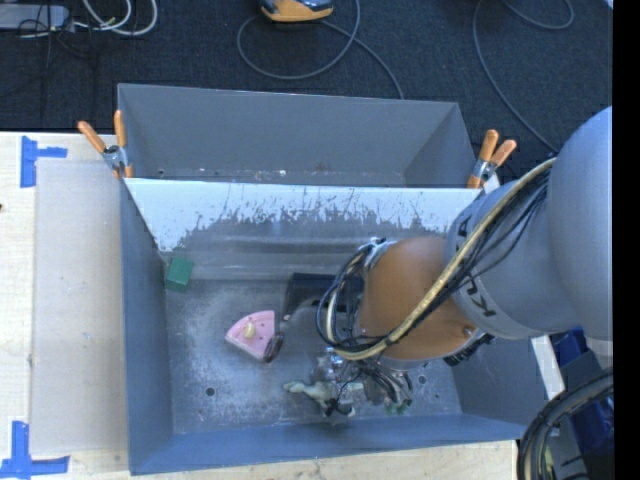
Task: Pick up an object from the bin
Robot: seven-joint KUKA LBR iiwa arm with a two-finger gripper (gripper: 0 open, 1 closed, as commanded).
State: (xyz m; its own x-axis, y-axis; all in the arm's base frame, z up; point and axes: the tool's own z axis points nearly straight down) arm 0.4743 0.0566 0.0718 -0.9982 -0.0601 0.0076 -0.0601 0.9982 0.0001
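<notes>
The jaws are down at the bin floor, buried under the orange wrist cover (405,303), so I cannot tell if they are apart or together. They sit over a small olive-coloured tangle (312,390), right of the pink wedge (250,328) and nearer the front wall; probably that tangle is the pick. A black flat piece (305,290) lies behind the wedge, and a green cube (179,272) sits further left. The grey bin (145,368) is scuffed, and dark carpet (420,58) lies beyond.
</notes>
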